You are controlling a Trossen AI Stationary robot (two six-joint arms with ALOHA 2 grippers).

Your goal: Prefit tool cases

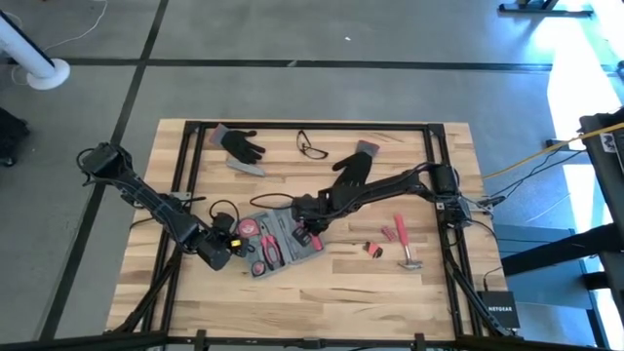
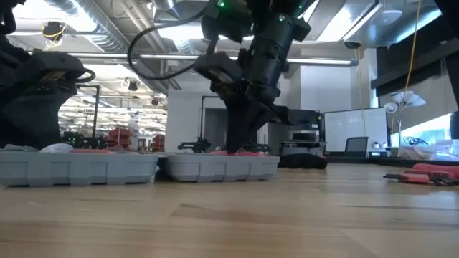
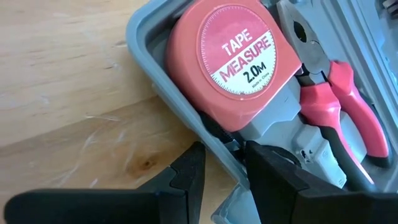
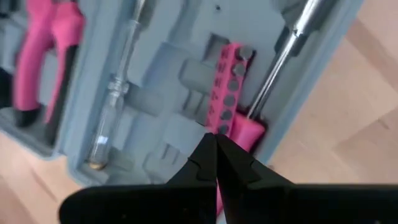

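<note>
The left gripper [image 3: 221, 171] straddles the rim of the blue-grey tool case [image 1: 285, 240] at its left end, jaws parted around the wall beside the pink tape measure [image 3: 233, 62], probably to steady the case on the wooden table [image 1: 341, 292]. Pink-handled pliers [image 3: 339, 102] lie seated in the neighbouring recess. Further right, the right gripper [image 4: 216, 152] is clenched empty, its tips on the pink bit holder [image 4: 229, 84], apparently pressing it into its recess. A hammer [image 1: 403, 244] waits on the table, well apart.
</note>
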